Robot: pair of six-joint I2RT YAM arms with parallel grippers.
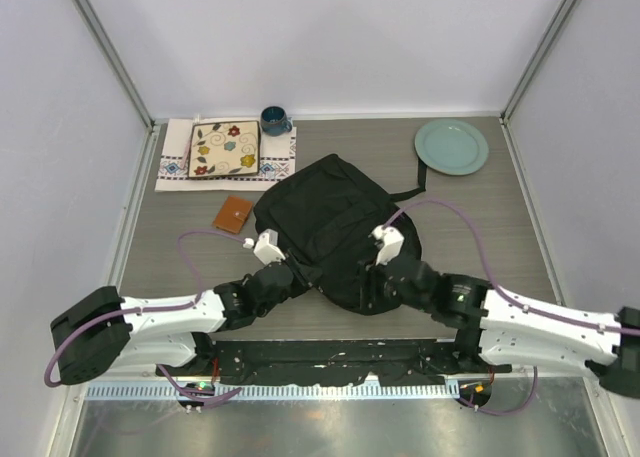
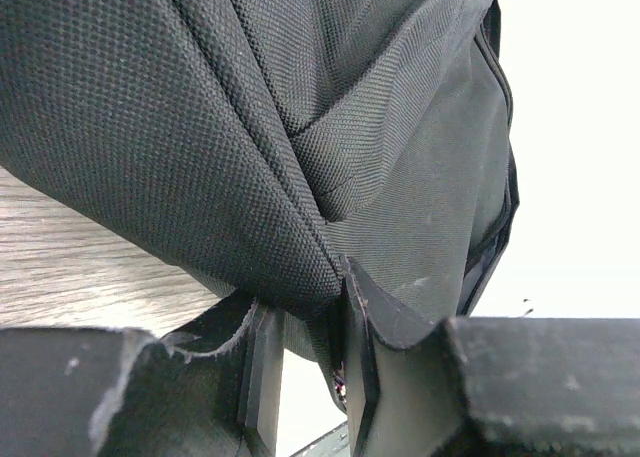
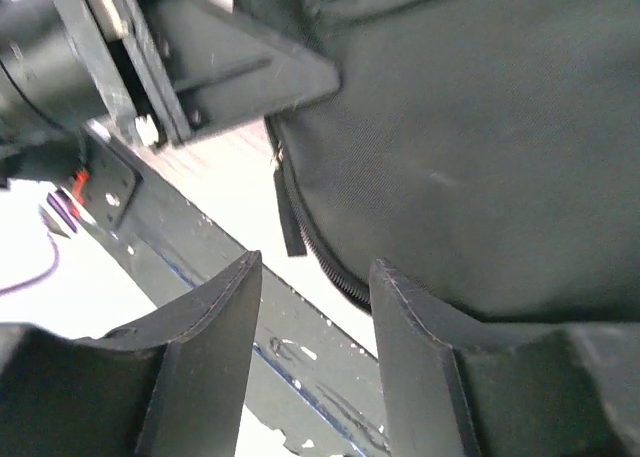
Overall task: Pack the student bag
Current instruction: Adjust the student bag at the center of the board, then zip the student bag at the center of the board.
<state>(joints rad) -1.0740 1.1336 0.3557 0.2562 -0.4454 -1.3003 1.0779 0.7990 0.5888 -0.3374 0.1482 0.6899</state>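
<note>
The bag (image 1: 330,217) lies flat at the table's centre, rounded end toward 6 o'clock, right in front of both arms. The left gripper (image 2: 308,327) is at the bag's 7 o'clock corner, clamped on a fold of bag fabric. That looks like an anchor, pinning the soft shell so it can't slide while the other side works.

The right gripper (image 3: 318,267) sits at the bag's 5 o'clock edge with its fingers apart and nothing between them. The zip pull (image 3: 289,217) hangs just ahead of the gap, so I'd say it's lining up to catch that tab and run the zipper open.

Possible cargo waits around the rim: a brown wallet (image 1: 233,214) at the bag's 9 o'clock, and a mug (image 1: 275,120) at 11. Nothing looks packed yet, so it's early days.
</note>
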